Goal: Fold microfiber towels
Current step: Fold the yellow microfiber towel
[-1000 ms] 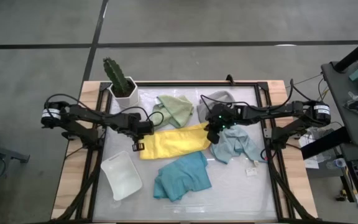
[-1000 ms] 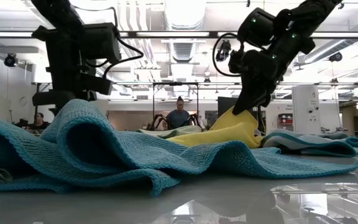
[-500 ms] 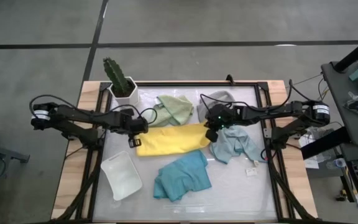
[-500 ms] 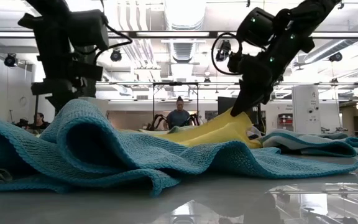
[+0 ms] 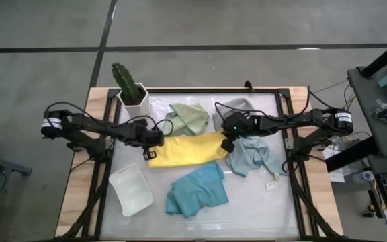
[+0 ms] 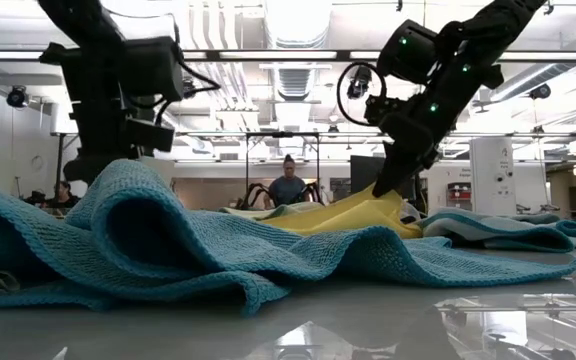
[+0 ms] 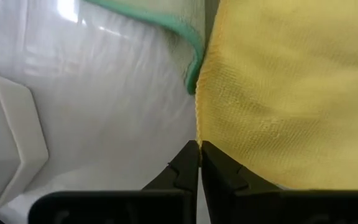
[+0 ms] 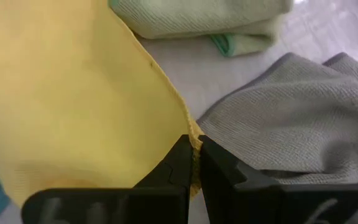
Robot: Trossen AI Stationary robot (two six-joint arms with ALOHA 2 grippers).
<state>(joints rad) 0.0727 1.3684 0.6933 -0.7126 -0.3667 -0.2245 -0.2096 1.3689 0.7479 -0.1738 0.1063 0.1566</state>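
both tools — left tool (image 5: 148,154), right tool (image 5: 228,145) — pinched tight on opposite edges of the yellow towel (image 5: 185,149)

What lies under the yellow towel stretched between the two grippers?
Under the yellow microfiber towel the white table surface shows around its edges. Its far edge borders the sage green towel. Whatever lies beneath its middle is covered.

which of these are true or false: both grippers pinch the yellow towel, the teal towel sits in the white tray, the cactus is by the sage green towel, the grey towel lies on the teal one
Both the left gripper and right gripper pinch the yellow towel: true.
The teal towel sits in the white tray: false, it lies on the table beside the tray.
The cactus stands near the sage green towel: true.
The grey towel lies on the teal one: false, they are apart.
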